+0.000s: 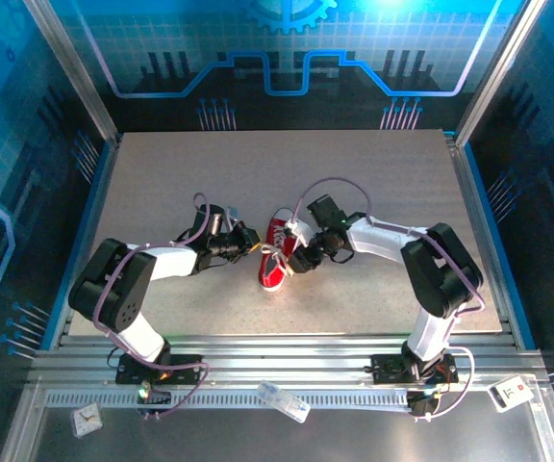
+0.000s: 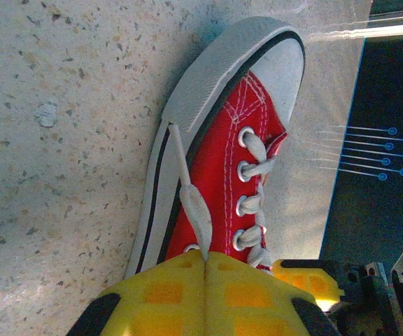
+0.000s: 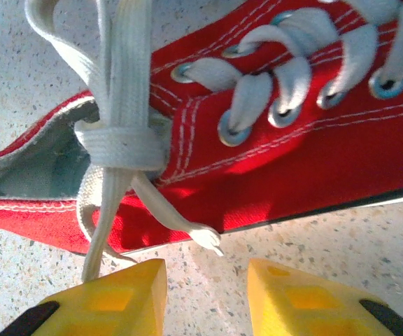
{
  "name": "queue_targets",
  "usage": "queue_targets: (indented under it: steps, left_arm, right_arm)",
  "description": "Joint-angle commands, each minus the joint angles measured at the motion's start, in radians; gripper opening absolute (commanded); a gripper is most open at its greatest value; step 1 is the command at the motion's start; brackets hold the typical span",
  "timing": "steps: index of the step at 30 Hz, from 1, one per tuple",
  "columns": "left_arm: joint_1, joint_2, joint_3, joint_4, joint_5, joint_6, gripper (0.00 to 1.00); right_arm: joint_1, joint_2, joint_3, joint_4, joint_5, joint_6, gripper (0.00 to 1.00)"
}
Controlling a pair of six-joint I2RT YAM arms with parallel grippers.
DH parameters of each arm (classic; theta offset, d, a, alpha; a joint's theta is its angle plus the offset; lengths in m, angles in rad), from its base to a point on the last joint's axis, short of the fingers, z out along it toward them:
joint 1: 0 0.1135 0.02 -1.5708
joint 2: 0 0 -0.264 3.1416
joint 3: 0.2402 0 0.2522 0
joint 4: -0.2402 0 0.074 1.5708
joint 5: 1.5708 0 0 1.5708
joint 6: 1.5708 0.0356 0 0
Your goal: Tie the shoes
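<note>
Top: sneaker (image 1: 275, 258) mid-table (image 1: 162, 173); left gripper (image 1: 249, 239) at its 10 o'clock, right gripper (image 1: 302, 258) at 3 | Left wrist: pressed together, pinching lace (image 2: 196, 210) at 6 o'clock | Right wrist: spread, empty, knot (image 3: 121, 143) at 10 | Step: probably best to draw pinched strand slowly, watching knot.
</note>
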Motion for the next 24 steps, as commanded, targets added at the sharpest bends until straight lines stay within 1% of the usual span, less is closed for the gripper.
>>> queue_targets:
  steps: [1,5,6,9,10,11,18,24]
  left_arm:
    - [0.007,-0.005,0.007,-0.002,0.023,0.033,0.00]
    - [0.009,-0.004,0.008,0.001,0.029,0.038,0.00]
    - [0.010,-0.006,0.009,0.000,0.032,0.043,0.00]
    - [0.020,-0.019,0.014,-0.016,0.038,0.063,0.00]
    - [0.024,-0.025,0.016,-0.026,0.039,0.074,0.00]
    - [0.029,-0.031,0.017,-0.033,0.042,0.082,0.00]
    - [0.045,-0.041,0.058,-0.106,0.076,0.159,0.00]
    - [0.057,-0.050,0.077,-0.142,0.073,0.207,0.00]
  right_arm:
    - [0.012,0.037,0.039,-0.019,0.005,-0.027,0.35]
    - [0.019,0.071,0.069,-0.028,0.010,-0.036,0.34]
    - [0.020,0.077,0.075,-0.032,0.013,-0.036,0.30]
    - [0.021,0.082,0.077,-0.042,0.043,-0.031,0.09]
    - [0.022,0.078,0.071,-0.040,0.052,-0.029,0.03]
    - [0.020,0.071,0.064,-0.038,0.059,-0.028,0.00]
    - [0.012,0.018,0.021,-0.018,0.057,-0.004,0.00]
    - [0.009,-0.012,0.003,-0.022,0.061,0.015,0.00]
